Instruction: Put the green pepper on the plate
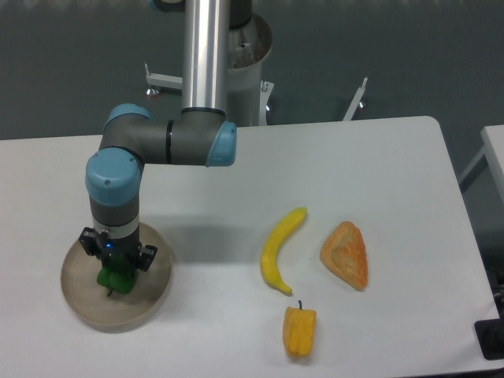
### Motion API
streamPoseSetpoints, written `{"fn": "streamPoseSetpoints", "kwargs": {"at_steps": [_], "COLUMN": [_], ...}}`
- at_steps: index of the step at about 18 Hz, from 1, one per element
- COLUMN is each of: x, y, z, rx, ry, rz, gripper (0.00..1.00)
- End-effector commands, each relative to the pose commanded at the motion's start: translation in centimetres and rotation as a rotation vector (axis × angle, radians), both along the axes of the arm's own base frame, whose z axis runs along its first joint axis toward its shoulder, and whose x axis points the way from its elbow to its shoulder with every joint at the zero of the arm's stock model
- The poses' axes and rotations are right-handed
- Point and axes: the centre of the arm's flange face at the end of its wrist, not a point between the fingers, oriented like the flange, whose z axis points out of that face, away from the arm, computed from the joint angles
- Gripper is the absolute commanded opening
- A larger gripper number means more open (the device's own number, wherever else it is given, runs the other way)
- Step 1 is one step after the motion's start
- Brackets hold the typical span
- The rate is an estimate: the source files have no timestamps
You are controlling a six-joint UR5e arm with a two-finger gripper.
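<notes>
The round beige plate (83,303) sits at the table's front left. Over its middle stands my gripper (116,273), pointing down at a slight tilt. The small glossy green pepper (115,280) shows just below the black gripper body, held between the fingers, its dark stem pointing down toward the plate. The gripper is shut on the pepper. From this angle I cannot tell whether the pepper touches the plate's surface or hangs just above it. The arm's wrist hides the pepper's top.
A yellow banana (280,249) lies right of centre. Beside it is an orange triangular pastry (346,254). A yellow-orange pepper (299,330) lies near the front edge. The arm's base column (209,55) rises at the back.
</notes>
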Motion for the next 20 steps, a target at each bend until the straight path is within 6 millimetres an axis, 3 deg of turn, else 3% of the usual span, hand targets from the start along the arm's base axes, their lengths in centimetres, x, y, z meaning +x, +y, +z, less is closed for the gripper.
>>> {"fn": "streamPoseSetpoints", "kwargs": {"at_steps": [3,7,10,13,16,20], "x": [0.0,-0.8,-5.6,-12.2,-19.5,-28.2], "y": [-0.1,-0.3,-1.0,-2.2,-3.8,-6.2], "z": [0.6,2.6,4.2,5.1,5.0,3.1], "rx": [0.009,0.037,0.058,0.072,0.078,0.062], "ry": [0.004,0.015,0.041,0.071,0.106,0.140], "rz": [-0.011,-0.011,0.000,-0.008,-0.035,-0.082], "gripper": [0.96,1.00,1.00,1.00,1.00,1.00]}}
